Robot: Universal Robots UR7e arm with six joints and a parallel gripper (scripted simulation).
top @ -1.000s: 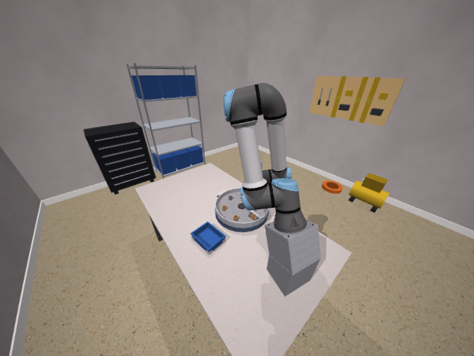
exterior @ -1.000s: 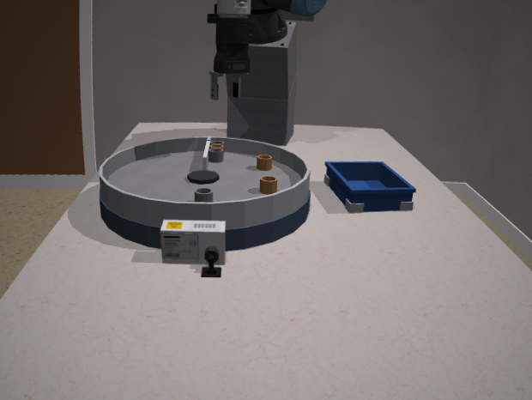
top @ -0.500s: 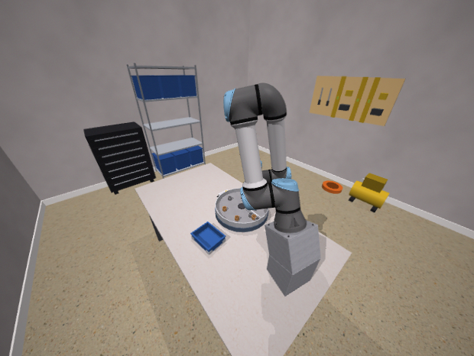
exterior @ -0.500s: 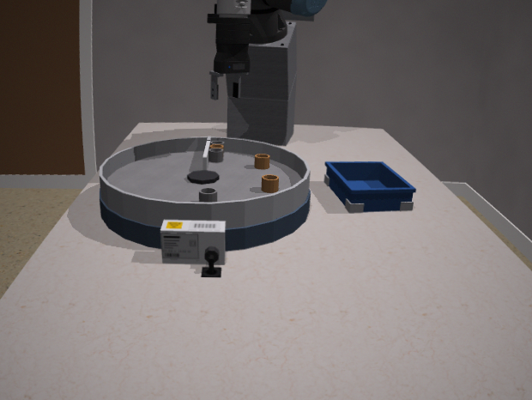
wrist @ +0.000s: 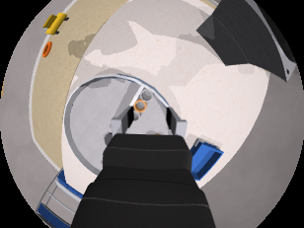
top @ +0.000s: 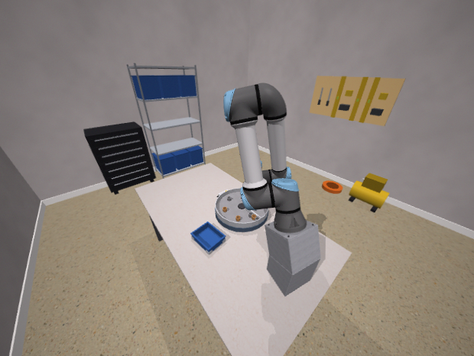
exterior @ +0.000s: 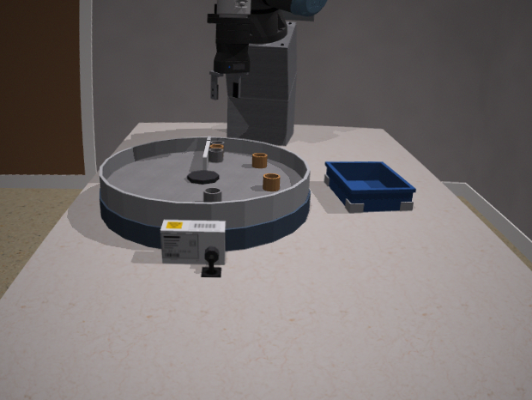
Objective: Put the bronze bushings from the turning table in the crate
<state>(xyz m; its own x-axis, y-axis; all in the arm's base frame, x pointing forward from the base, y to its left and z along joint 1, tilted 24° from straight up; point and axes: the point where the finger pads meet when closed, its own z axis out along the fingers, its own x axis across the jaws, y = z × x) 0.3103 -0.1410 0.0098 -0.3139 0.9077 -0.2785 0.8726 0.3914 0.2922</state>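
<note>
Here, the bronze bushings [top: 238, 218] [exterior: 271, 182] [wrist: 140, 106] stand upright, axes vertical, beneath the wide-open gripper [exterior: 225, 94] [wrist: 150, 119].

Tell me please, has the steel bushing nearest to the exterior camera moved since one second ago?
Yes. The steel bushing has moved rightward in the exterior view, judged against the white box.
</note>
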